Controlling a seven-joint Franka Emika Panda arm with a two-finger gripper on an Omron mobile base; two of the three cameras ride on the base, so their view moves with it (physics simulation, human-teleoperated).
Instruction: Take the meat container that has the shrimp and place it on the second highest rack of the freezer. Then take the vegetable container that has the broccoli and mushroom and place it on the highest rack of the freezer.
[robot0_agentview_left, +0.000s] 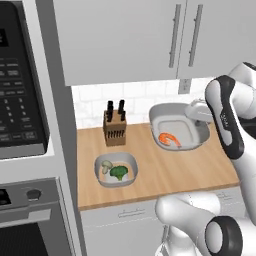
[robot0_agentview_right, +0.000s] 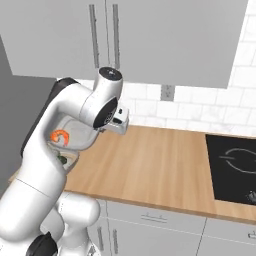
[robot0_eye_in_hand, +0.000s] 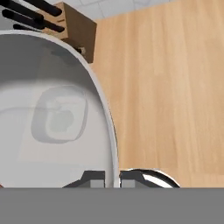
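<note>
The meat container, a grey bowl with the orange shrimp in it, hangs tilted above the wooden counter. My gripper is shut on its right rim, and the thin rim runs up between the two fingertips in the hand view. From the right base the shrimp shows behind my arm. The vegetable container sits on the counter at front left and holds the broccoli and the mushroom. The freezer and its racks are out of view.
A knife block stands at the back of the counter, left of the lifted bowl. A black oven and control panel fill the left side. Upper cabinets hang overhead. A black cooktop lies at the counter's right end.
</note>
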